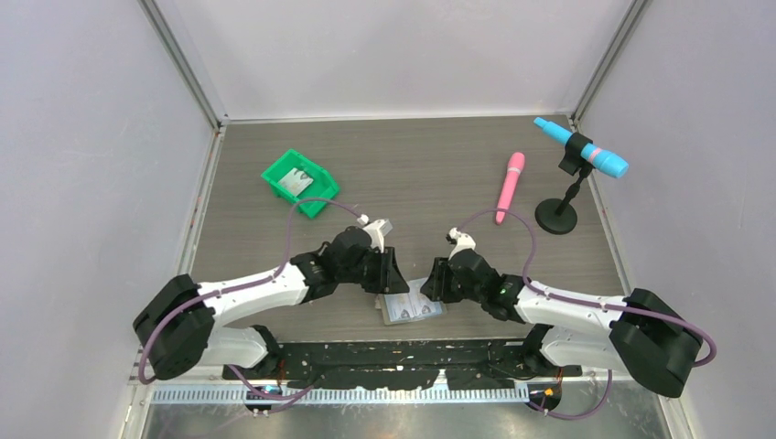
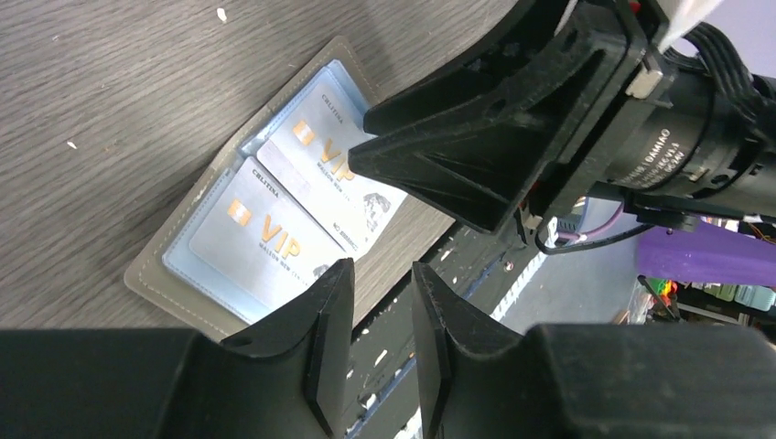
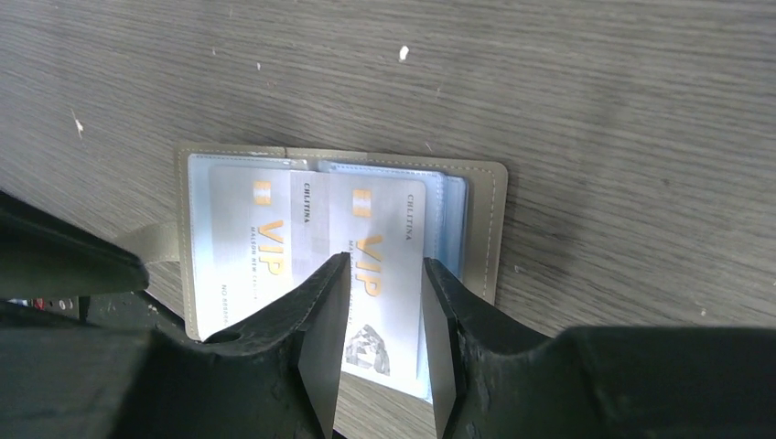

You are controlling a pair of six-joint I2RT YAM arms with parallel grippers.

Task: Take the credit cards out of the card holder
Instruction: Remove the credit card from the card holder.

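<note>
The card holder [image 1: 414, 309] lies open and flat near the table's front edge, between both arms. Its beige border [image 3: 483, 229] and pale blue pockets show in the wrist views. One of the credit cards [image 3: 240, 240], printed VIP, sits in the left pocket. Another [image 3: 384, 224] lies in the right pocket. My right gripper [image 3: 384, 274] hovers over that card, jaws apart on either side of its print, open. My left gripper [image 2: 382, 279] is open and empty by the holder's far left corner, over the table top.
A green bin [image 1: 299, 183] with a pale card-like item stands at the back left. A pink stick [image 1: 510, 186] lies at the back right, beside a black stand [image 1: 556, 217] carrying a blue tool [image 1: 583, 148]. The black base plate [image 1: 403, 352] borders the front edge.
</note>
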